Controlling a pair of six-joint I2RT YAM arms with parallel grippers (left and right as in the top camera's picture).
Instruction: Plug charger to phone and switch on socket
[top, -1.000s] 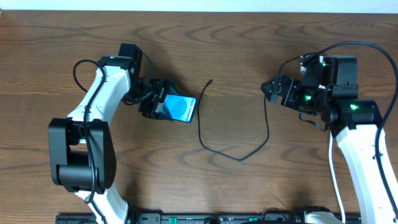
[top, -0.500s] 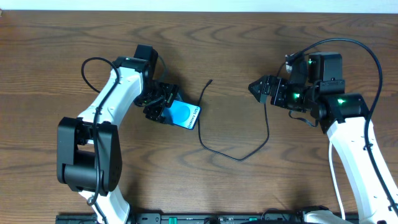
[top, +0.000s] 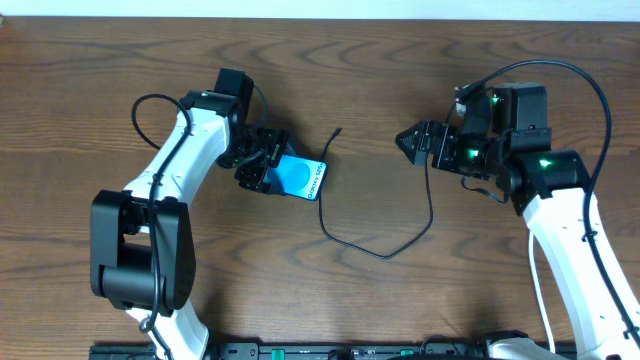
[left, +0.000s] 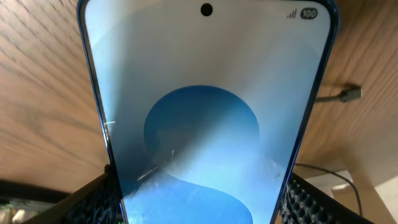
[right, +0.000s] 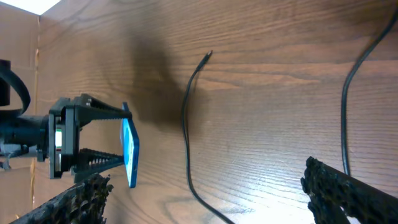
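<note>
My left gripper is shut on the phone, left of the table's middle. The left wrist view shows its blue screen filling the frame, with the pads on both long edges. From the right wrist view the phone looks edge-on, tilted up off the wood. The charger is a thin black cable lying in a loop. Its plug tip is just right of the phone and shows again as a small tip. My right gripper is open, right of the tip, above the cable. The socket is out of view.
The cable's other end rises toward my right arm. A white cord runs beside that arm to the front edge. A dark rail lines the front edge. A pale wall edge borders the far side.
My left gripper has carried the phone a little right, closer to the plug tip. My right gripper has shifted left toward the tip, still open.
</note>
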